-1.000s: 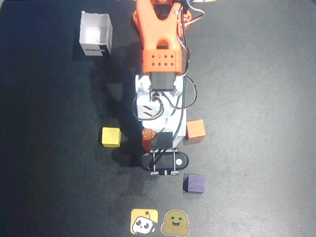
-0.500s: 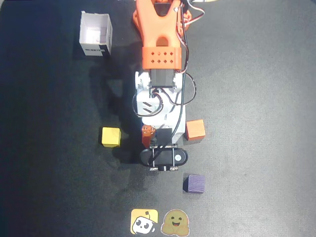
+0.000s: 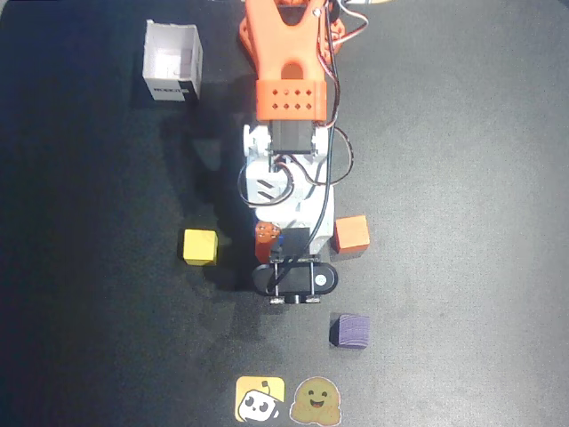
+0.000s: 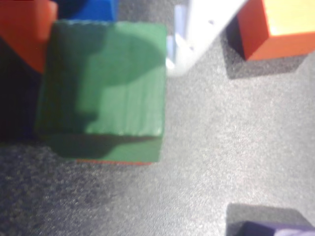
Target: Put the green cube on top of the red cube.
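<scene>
Green fills about a quarter of the wrist view: the green cube (image 4: pixel 103 83) sits square on the red cube (image 4: pixel 114 161), of which only a thin strip shows under its near edge. The stack looks made, so the placing step seems all but done.

The gripper (image 4: pixel 103 54) straddles the green cube, its orange finger at the far left and its white finger (image 4: pixel 194 34) just beside the cube's right face. That is likely why the cube sits so well aligned: the jaws bracket it from both sides. They still clamp it. In the overhead view the arm (image 3: pixel 289 89) and its camera housing hide the stack.

By count there is one green, one red, one orange cube (image 3: pixel 351 233) to the right, one yellow cube (image 3: pixel 200 246) to the left and one purple cube (image 3: pixel 350 331) near right. A blue patch (image 4: pixel 91 7) beyond the stack is too cropped to name. One white box (image 3: pixel 173 60) stands far left, and two stickers (image 3: pixel 260 398) lie at the near edge.
</scene>
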